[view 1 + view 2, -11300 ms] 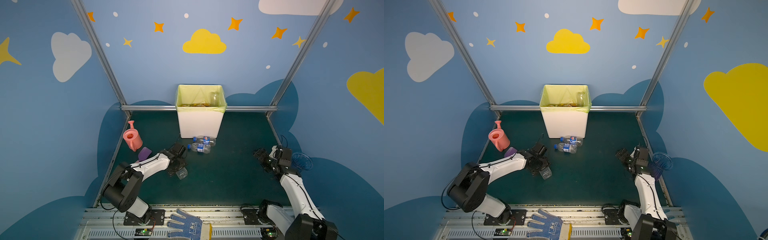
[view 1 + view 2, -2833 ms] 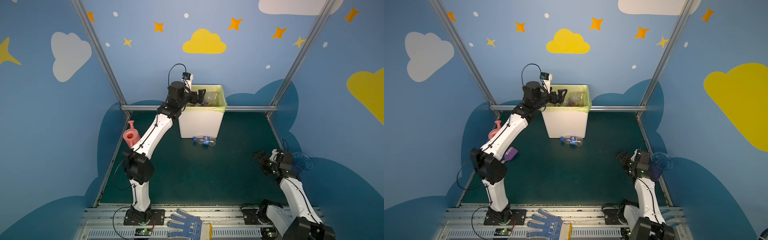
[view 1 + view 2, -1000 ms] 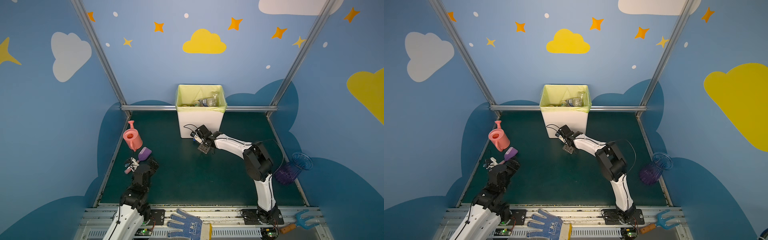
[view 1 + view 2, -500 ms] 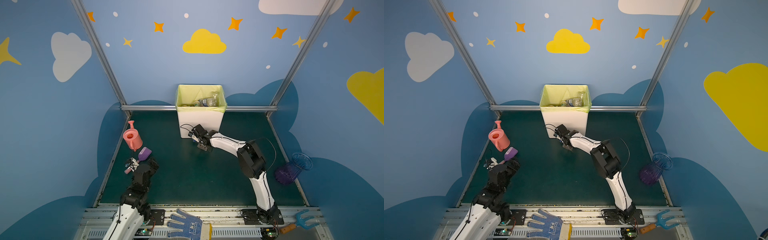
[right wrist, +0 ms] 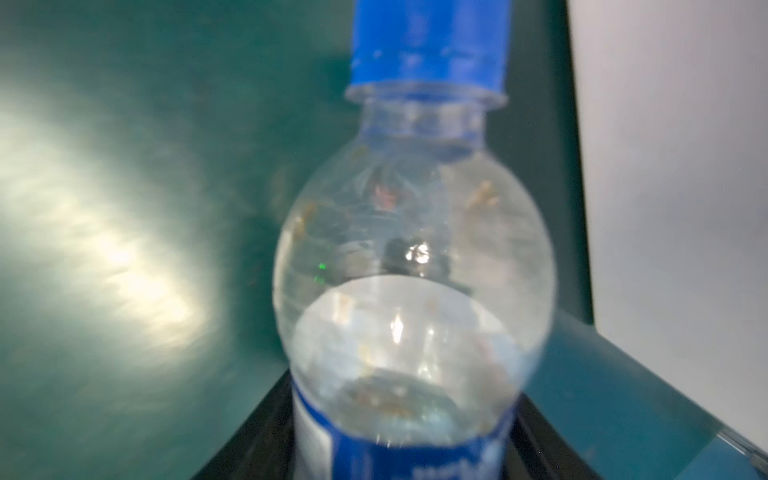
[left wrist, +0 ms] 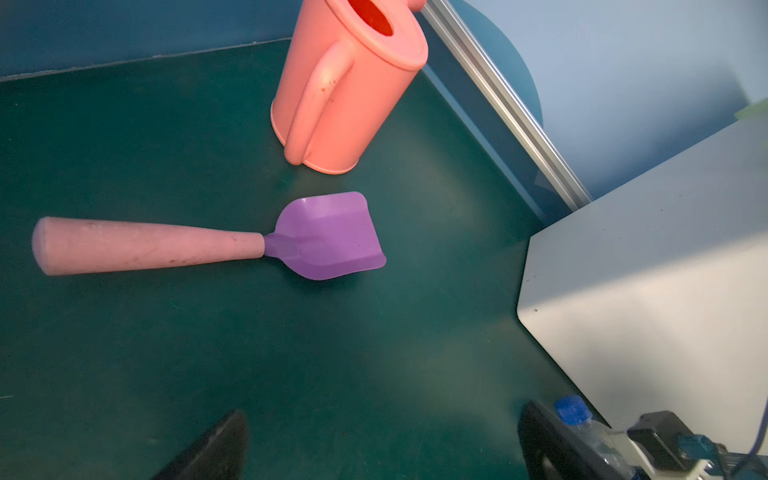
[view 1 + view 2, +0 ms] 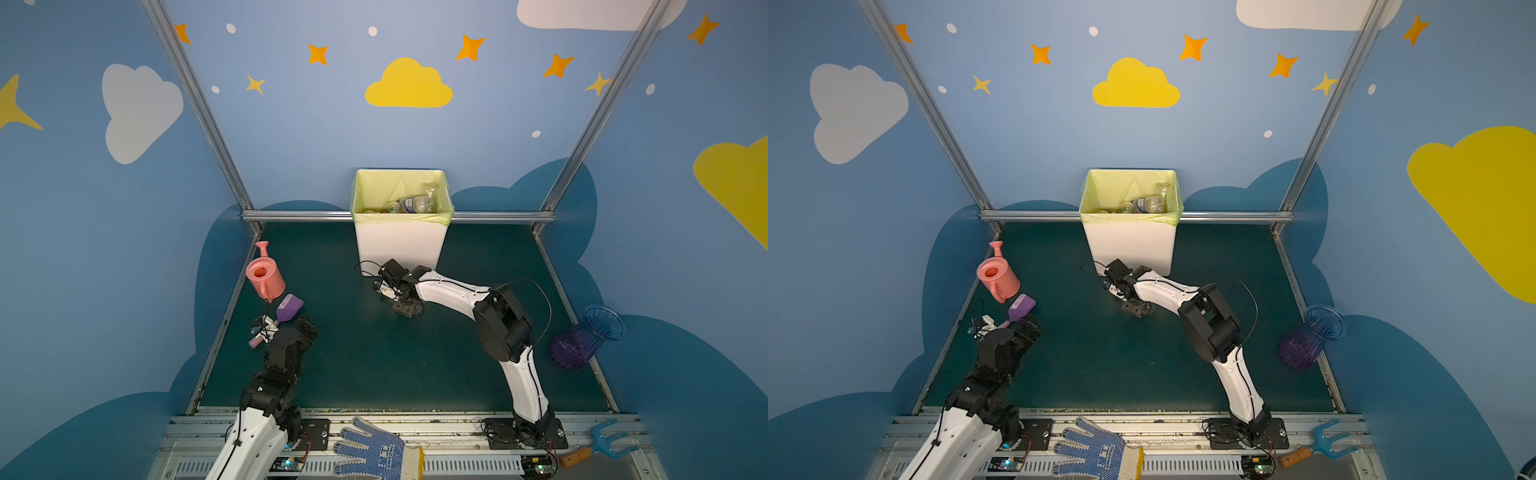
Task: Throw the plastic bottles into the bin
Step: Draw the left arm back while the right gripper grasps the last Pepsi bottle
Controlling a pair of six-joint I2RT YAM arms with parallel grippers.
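- While the right arm reaches low in a top view, right gripper [image 7: 384, 287] sits at the bin [image 7: 399, 245] foot; left arm folded back, left gripper [image 7: 306, 327] near scoop [image 7: 289, 308]
- Left wrist: left fingers [image 6: 220, 444] wide apart, empty
- Right wrist: fingers [image 5: 249, 451] clamped on blue-capped bottle [image 5: 411, 270] beside bin [image 5: 673, 166]

Left pincer [image 6: 382, 413] gapes wide; right arm [image 7: 449, 291] stretches forward, right pincer [image 5: 403, 415] clamped.

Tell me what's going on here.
The right gripper grips a clear, blue-capped bottle low in front of the bin, which already holds other bottles. The left gripper is open and empty, near the scoop and watering can.
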